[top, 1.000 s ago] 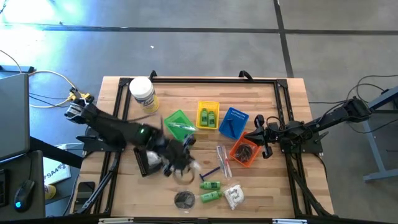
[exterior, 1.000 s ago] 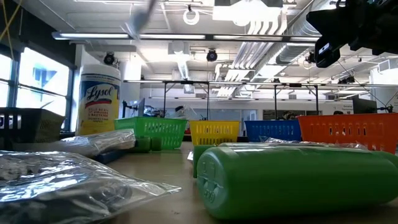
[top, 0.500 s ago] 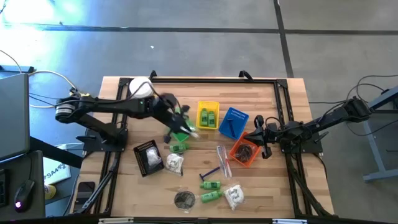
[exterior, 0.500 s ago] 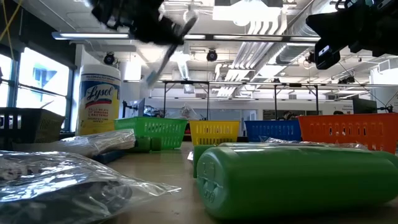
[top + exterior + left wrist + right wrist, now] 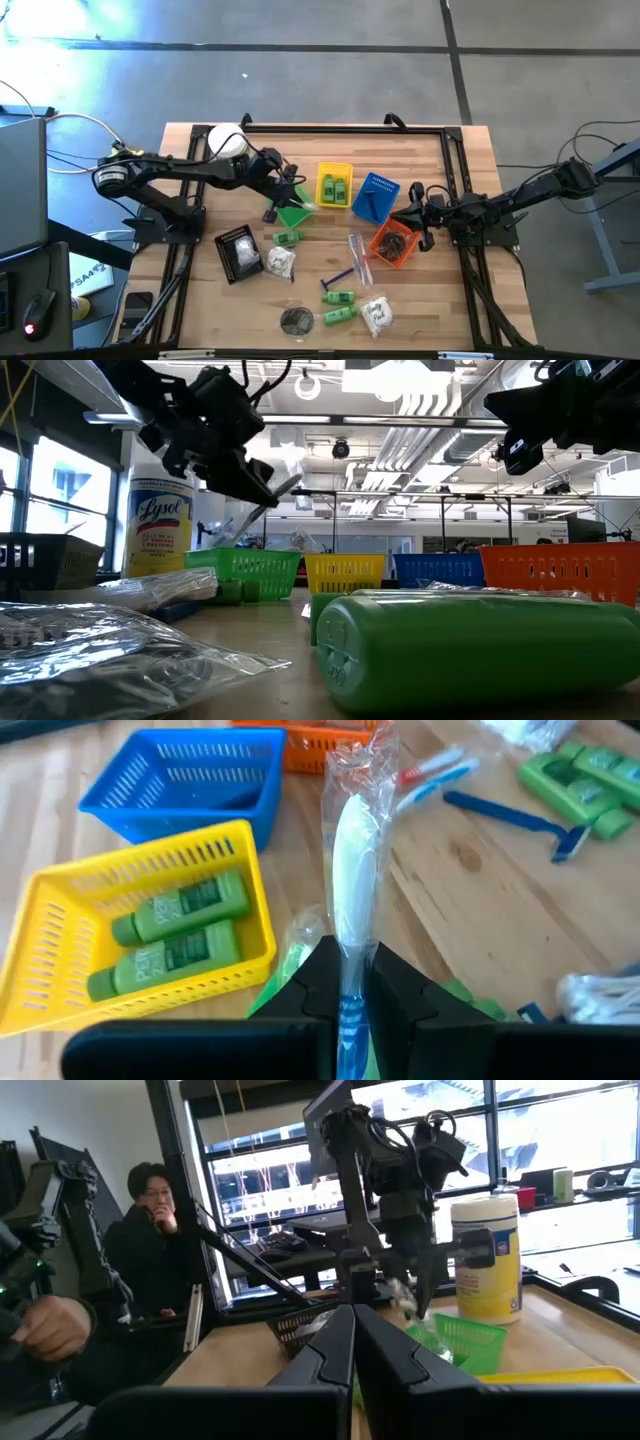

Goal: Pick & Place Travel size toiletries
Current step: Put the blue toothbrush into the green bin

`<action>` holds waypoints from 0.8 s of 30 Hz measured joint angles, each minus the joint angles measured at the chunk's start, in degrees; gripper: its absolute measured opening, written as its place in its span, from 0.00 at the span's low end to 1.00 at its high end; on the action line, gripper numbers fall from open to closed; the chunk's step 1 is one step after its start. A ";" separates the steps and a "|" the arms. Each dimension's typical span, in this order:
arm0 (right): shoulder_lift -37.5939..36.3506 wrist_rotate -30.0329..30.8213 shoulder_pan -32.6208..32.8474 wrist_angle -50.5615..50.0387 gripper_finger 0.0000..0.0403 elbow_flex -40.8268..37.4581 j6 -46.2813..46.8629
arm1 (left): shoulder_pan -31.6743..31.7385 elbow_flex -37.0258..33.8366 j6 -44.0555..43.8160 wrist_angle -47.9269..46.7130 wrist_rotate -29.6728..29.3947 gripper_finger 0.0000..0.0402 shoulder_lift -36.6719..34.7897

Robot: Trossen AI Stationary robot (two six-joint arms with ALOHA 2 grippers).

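High view, left gripper [image 5: 300,196]: it hangs over the green basket [image 5: 292,213], jaws pinched onto a clear-wrapped toothbrush [image 5: 304,203], mid-desk.
High view, right gripper [image 5: 416,215]: parked beside the orange basket [image 5: 392,246], jaws fully closed, nothing in them.
High view, baskets: yellow basket [image 5: 334,185] carries two green bottles [image 5: 334,188]; blue basket [image 5: 375,196] sits between yellow and orange; black basket [image 5: 238,253] lies nearer the front edge.
High view, loose items: one green bottle [image 5: 287,238] just in front of the green basket, a white sachet [image 5: 280,262] beside the black basket, wrapped sticks [image 5: 358,255] next to the orange basket, a blue razor [image 5: 338,277], two more green bottles [image 5: 339,306], a black round pouch [image 5: 295,320] and another white sachet [image 5: 376,315] at the front of the wooden desk [image 5: 450,310].
High view, wipes canister [image 5: 227,142]: upright at the back left.
Low view: the left gripper [image 5: 268,492] is up above the green basket [image 5: 246,573], wrapped brush slanting down from it; a green bottle [image 5: 470,648] fills the foreground.
Left wrist view: jaws clamp the toothbrush [image 5: 354,880] by its blue handle, white head upward in crinkled wrap; yellow basket [image 5: 130,890] with two bottles is beyond it.
Right wrist view: closed fingers in front; a seated person [image 5: 150,1250] watches from behind the desk.
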 joint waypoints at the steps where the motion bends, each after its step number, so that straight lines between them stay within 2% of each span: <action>1: 0.02 -0.04 -0.17 -0.04 0.01 0.00 0.02 | -0.02 0.00 1.05 -0.01 0.00 0.06 0.67; 12: 0.02 -0.06 -0.30 -0.44 0.01 0.00 0.41 | -0.03 0.02 3.84 -0.16 -0.76 0.07 5.61; 24: 0.02 -0.07 -0.30 -0.48 0.01 0.00 0.41 | -0.03 0.02 -0.95 -0.30 -2.06 0.31 5.62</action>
